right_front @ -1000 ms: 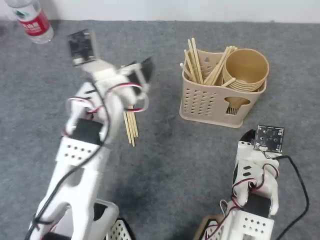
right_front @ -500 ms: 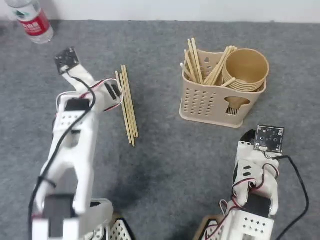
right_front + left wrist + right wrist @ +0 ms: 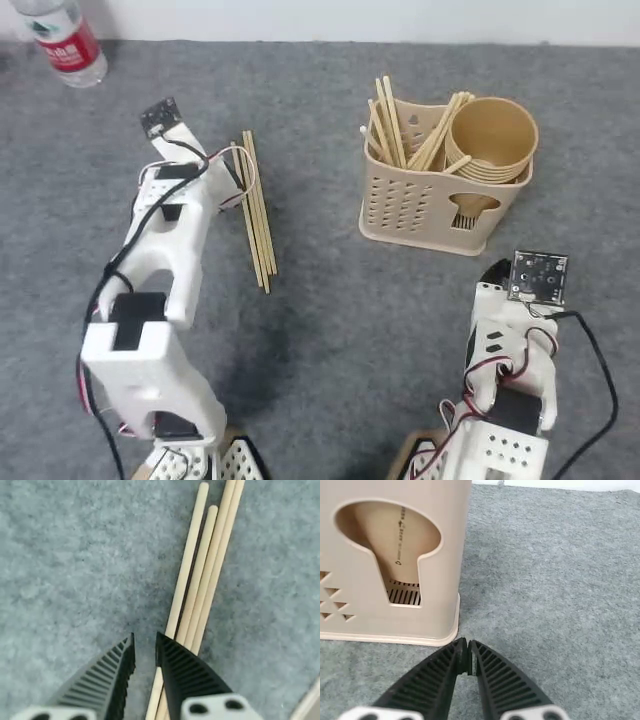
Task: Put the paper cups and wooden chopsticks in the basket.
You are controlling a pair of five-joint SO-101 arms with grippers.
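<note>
Loose chopsticks: the loose chopsticks (image 3: 256,215) lie flat on the left half of the table (image 3: 330,320), well apart from the basket (image 3: 400,215).
Long axis: runs from the far edge toward the near edge, slightly slanted.
Left gripper: the left gripper (image 3: 144,636) hangs low over the bundle, parted by a narrow gap and gripping nothing.
Key relation: the sticks pass under one jaw, not through the gap, so I'd say it needs a small sideways shift.
Right gripper: the right gripper (image 3: 468,656) is pinched closed and empty, at the basket's foot.
Paper cups: the paper cups (image 3: 492,135) sit stacked in the basket.
Nearer arm: the left.
Change: the left wrist has swung back toward the bundle; the sticks haven't budged.
</note>
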